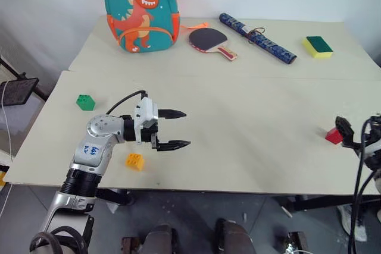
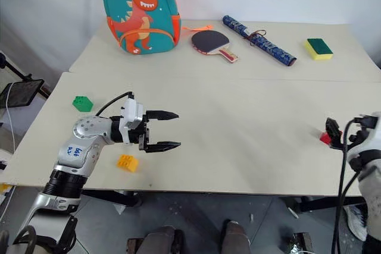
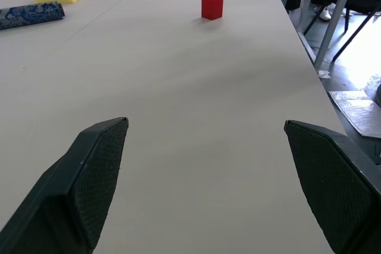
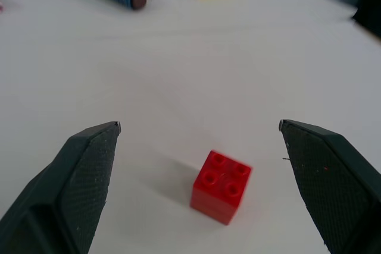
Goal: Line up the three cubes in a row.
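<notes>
The small green plastic studded block (image 1: 86,102) sits upright near the left edge of the pale desk (image 1: 238,123). The yellow-orange plastic studded block (image 1: 135,160) lies close to the front edge, near the green one. The red plastic studded block (image 4: 221,186) stands upright, studs up, far off at the right edge.

Count: three studded cubes, one each – green cube (image 1: 86,102), yellow-orange cube (image 1: 135,160), red cube (image 4: 221,186). One dinosaur backpack (image 1: 141,9), one table-tennis paddle (image 1: 211,41), one patterned blue roll (image 1: 256,37), one yellow-and-green sponge (image 1: 317,46). Two tables (image 1: 250,123) pushed together, plus two grippers: left gripper (image 1: 179,129) and right gripper (image 4: 199,176).
</notes>
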You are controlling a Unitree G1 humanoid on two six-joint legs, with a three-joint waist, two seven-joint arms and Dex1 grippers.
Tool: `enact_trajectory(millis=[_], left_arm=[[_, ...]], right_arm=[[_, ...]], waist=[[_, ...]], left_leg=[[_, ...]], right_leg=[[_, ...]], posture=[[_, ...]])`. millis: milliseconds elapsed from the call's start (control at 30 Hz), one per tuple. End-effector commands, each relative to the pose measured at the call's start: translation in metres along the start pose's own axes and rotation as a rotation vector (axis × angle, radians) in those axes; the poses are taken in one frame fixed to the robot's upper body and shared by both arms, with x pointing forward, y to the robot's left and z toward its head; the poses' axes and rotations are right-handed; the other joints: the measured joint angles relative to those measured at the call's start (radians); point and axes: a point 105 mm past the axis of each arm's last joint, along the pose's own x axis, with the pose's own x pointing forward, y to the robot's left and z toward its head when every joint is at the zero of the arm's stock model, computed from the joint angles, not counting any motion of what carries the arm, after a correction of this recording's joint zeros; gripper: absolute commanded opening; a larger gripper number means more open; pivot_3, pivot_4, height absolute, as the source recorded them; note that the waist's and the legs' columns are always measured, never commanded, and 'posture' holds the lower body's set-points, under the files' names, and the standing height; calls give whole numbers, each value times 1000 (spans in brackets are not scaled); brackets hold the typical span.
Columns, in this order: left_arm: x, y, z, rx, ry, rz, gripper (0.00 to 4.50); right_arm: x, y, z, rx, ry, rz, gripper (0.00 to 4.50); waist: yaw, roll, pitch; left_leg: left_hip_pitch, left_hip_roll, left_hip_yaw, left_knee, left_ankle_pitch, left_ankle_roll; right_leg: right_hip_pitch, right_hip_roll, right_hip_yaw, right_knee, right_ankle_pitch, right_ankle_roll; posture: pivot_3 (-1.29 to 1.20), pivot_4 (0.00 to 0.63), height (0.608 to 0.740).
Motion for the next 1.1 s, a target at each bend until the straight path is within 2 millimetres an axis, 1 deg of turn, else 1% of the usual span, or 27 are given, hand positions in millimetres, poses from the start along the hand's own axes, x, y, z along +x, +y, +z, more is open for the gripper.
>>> enact_trajectory(millis=[33,133,267,333,400,567,600,667,700,767,833,867,900,933,1000,1067,1100], left_arm=[[-3,0,7,51,-3,11,4475],[-7,-2,7,55,8,17,4475],[-11,-1,7,56,13,39,4475],[-12,-1,6,56,21,44,4500],[-12,-1,5,57,25,44,4500],[-13,2,6,66,29,46,4500],[-13,3,6,67,31,47,4500],[-15,3,6,69,34,50,4500],[-16,4,6,70,35,57,4500],[-21,5,7,72,39,68,4500],[-26,5,7,71,39,78,4500],[-30,4,7,65,37,83,4500],[-34,3,7,57,35,87,4500],[-36,3,6,52,34,89,4500],[-42,2,4,33,33,102,4500],[-47,5,6,3,17,145,4500],[-49,5,7,2,21,153,4500]], right_arm=[[12,-12,-5,-43,40,-90,4500],[18,-22,-14,-71,56,-189,4500],[20,-14,-22,-60,71,-167,4500],[20,-9,-29,-41,80,-156,4101],[21,-6,-30,-34,64,-146,3538],[24,-3,-34,-31,44,-130,1792],[24,-3,-34,-30,42,-130,1496],[24,-2,-32,-33,35,-117,1444],[25,6,-24,-24,9,-51,1444],[25,32,-8,-44,-50,142,1444],[18,69,2,-114,-75,429,1444],[6,96,4,-185,-78,652,1444],[-7,117,3,-253,-71,840,1444],[-16,127,1,-297,-62,956,1444],[-19,143,-3,-385,-38,1109,1444],[-20,163,-15,-523,31,1319,1444],[-20,169,-21,-577,65,1398,1444]], waist=[[1,0,0],[0,0,0],[-3,0,0],[-4,0,0],[-5,0,0],[-3,0,0],[-3,0,0],[-5,0,0],[-5,0,0],[-8,0,0],[-14,0,0],[-17,0,0],[-22,0,0],[-27,0,0],[-28,0,0],[-32,-1,1],[-32,-1,1]], left_leg=[[0,0,0,0,0,0],[0,0,1,0,0,0],[0,0,1,0,0,0],[0,0,1,0,0,0],[0,0,1,0,0,0],[0,0,1,0,0,0],[0,0,1,0,0,0],[0,0,1,0,0,0],[0,0,1,0,0,0],[0,0,1,0,0,0],[0,0,1,0,0,0],[0,0,1,0,0,0],[0,0,1,0,0,0],[1,0,1,0,0,0],[1,1,0,-1,0,0],[2,1,1,0,0,0],[1,1,1,1,0,0]], right_leg=[[0,0,0,0,0,0],[0,0,0,0,0,0],[0,0,0,0,0,0],[0,0,0,0,0,0],[0,0,0,0,0,0],[0,0,0,0,0,0],[0,0,0,0,0,0],[0,0,0,0,0,0],[0,0,0,0,0,0],[0,0,0,0,0,0],[0,0,0,0,0,0],[0,0,0,0,0,0],[0,0,0,0,0,0],[0,0,0,0,0,0],[0,1,-1,0,0,0],[1,1,0,0,0,0],[1,0,0,0,0,0]], posture=[[0,150,740],[0,150,740],[0,150,740],[0,150,740],[0,150,740],[0,150,740],[0,150,740],[0,150,740],[0,150,740],[0,150,740],[0,150,740],[0,150,740],[0,150,740],[0,150,740],[0,150,740],[0,150,740],[0,150,740]])
